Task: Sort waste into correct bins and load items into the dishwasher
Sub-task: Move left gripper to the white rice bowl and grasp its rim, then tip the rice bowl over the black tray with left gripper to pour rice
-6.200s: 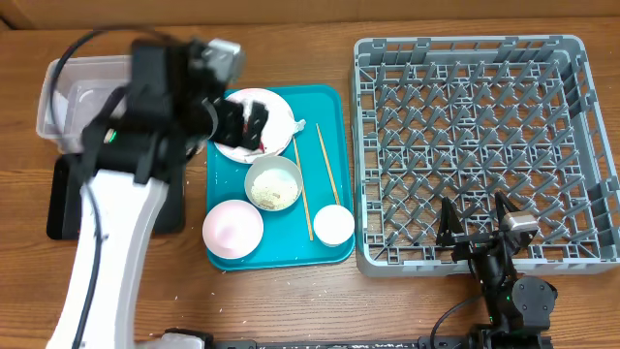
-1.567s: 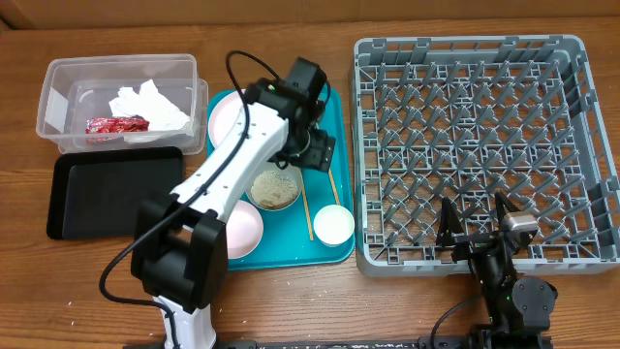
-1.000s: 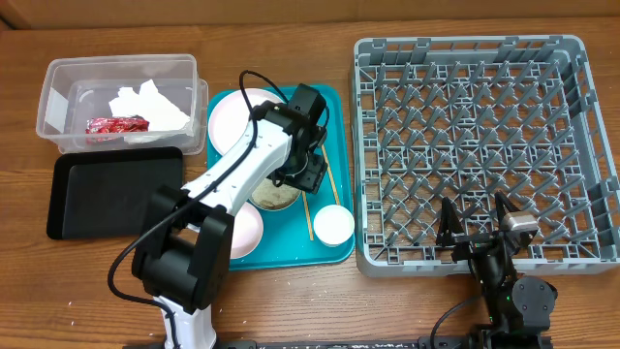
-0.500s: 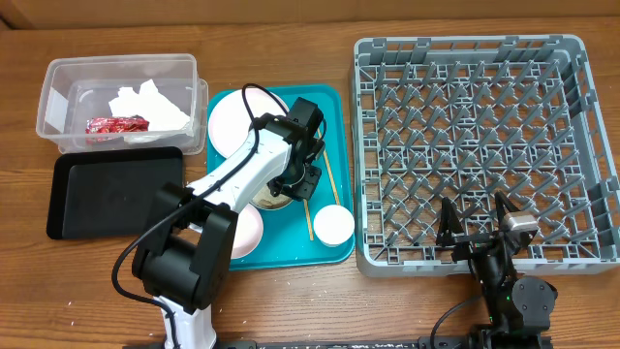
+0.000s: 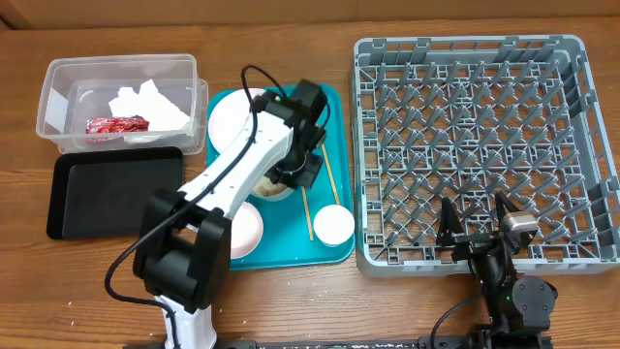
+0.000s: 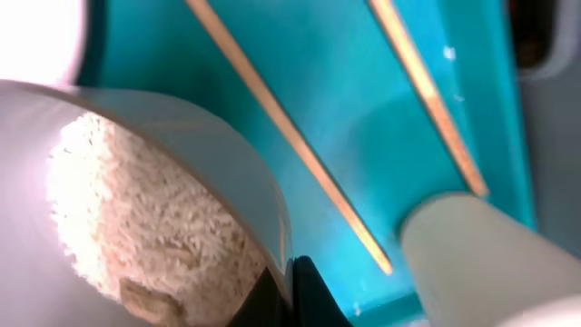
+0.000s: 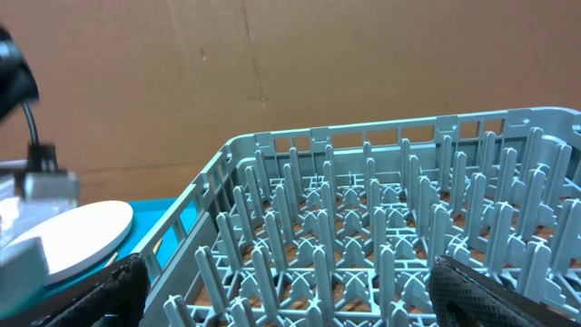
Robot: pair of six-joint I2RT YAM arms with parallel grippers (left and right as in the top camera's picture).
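Seen from overhead, the left gripper [image 5: 294, 182] was pressed together on the 3 o'clock rim of the round white bowl [image 5: 274, 194] at the centre of the teal rectangular serving tray [image 5: 337, 116]. The clear rectangular plastic tub [image 5: 48, 97], holding the crumpled shiny red wrapper [image 5: 116, 124] and crumpled white paper napkin [image 5: 145, 101], sat at 10 o'clock on the wooden desk [image 5: 320, 301]. The shallow black rectangular tray [image 5: 107, 199] lay at 9 o'clock and the large grey lattice dish rack [image 5: 360, 155] at 3 o'clock. The left wrist view showed that gripper pinching only the bowl's thin wall, with whitish rice-like crumbs [image 6: 118, 218] heaped against it. A one-edge hold on a loaded bowl could slip or let it tilt, scattering crumbs over tray and desk on the way to a bin. One of the two thin wooden chopsticks [image 6: 290, 145] lay just beside the bowl and the small white cup [image 6: 481, 254] at its 4 o'clock, so a dragged lift might knock either. In the right wrist view the right gripper [image 7: 286, 272] was spread wide and holding nothing, low at the rack's 6 o'clock edge, where a careless sweep could catch the pegs.
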